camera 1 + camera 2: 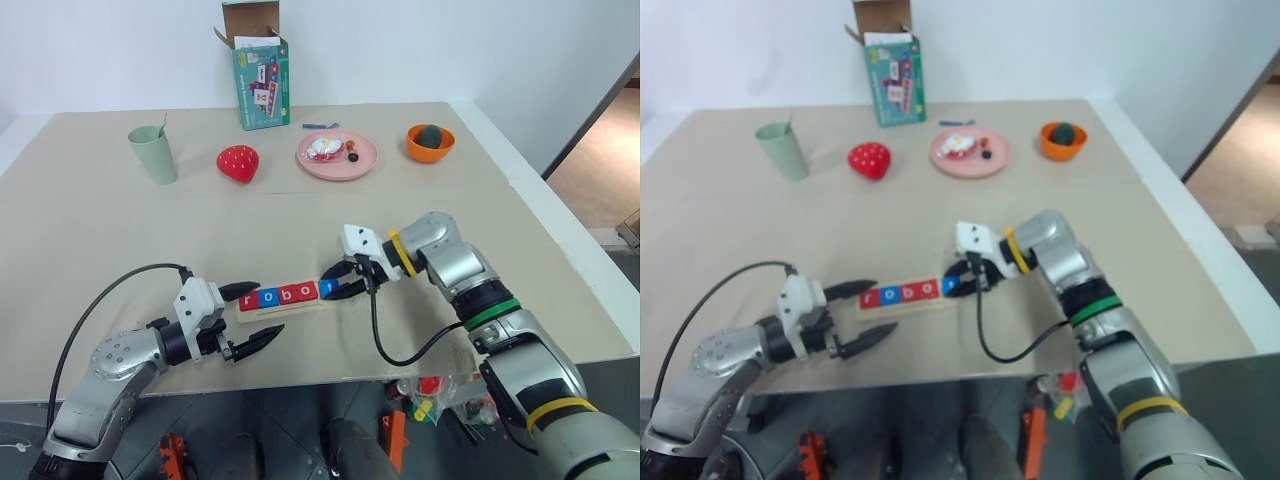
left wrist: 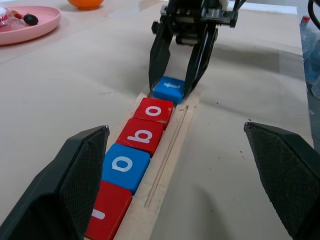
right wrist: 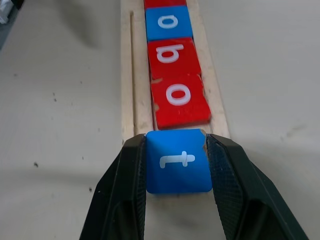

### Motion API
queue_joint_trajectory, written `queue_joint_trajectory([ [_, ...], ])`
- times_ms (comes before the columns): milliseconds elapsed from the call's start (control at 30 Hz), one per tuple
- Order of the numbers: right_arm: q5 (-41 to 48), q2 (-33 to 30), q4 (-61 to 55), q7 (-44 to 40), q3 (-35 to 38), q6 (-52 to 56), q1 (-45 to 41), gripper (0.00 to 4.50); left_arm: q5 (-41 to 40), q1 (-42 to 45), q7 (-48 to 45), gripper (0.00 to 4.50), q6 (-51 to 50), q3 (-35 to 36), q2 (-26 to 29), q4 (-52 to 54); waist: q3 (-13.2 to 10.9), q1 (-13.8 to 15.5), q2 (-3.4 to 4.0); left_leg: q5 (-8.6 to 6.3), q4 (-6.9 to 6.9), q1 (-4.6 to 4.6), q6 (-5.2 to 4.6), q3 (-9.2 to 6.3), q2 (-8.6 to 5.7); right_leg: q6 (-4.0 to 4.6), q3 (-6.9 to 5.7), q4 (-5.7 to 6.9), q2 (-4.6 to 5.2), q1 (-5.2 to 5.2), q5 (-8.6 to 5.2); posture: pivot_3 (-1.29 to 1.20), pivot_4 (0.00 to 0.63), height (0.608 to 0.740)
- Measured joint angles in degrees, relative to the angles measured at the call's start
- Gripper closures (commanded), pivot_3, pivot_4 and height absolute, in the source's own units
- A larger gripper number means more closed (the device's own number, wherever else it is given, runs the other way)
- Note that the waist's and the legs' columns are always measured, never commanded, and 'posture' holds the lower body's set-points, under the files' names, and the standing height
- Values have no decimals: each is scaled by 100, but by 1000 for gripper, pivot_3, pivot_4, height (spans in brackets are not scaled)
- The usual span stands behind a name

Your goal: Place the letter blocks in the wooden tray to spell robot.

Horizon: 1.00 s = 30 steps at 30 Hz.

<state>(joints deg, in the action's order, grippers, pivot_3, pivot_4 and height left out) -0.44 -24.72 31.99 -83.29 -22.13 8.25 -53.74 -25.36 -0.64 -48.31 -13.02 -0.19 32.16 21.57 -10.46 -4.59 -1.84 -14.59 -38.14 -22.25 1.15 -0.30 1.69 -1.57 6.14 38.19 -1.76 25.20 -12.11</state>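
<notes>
My right gripper (image 3: pixel 177 172) pinches the blue square "t" tile (image 3: pixel 179 161) at the right end of the long pale wooden tray (image 2: pixel 172 145), its axis running left toward my spread left gripper (image 1: pixel 250 318).

Head cameras look down over table (image 1: pixel 90 230); wrist cameras face each other close along tray (image 2: pixel 172 150), sharing blocks (image 3: pixel 172 90).

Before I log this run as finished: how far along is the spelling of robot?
Nearly done. Four letter blocks, r, o, b and o, already lie in the wooden tray. The right gripper holds the blue t block at the tray's open end, next to the last o. What remains is releasing it. The left gripper waits open at the r end.
</notes>
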Motion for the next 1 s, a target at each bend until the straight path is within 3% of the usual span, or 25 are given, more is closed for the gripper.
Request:
queue_joint_trajectory([
  [933,-37,238,399,-11,2,4,-133,3253,50,-2,24,0,-77,-134,13,201,0,-2,0,1,1,0,1,-1,1,1,-1,0,-1,-1,1,0,150,740],
  [1000,-35,245,399,-10,5,45,-135,2223,59,1,25,0,-77,-151,14,201,0,-2,0,1,0,1,1,-2,1,1,-1,0,-2,-1,1,0,150,740],
])
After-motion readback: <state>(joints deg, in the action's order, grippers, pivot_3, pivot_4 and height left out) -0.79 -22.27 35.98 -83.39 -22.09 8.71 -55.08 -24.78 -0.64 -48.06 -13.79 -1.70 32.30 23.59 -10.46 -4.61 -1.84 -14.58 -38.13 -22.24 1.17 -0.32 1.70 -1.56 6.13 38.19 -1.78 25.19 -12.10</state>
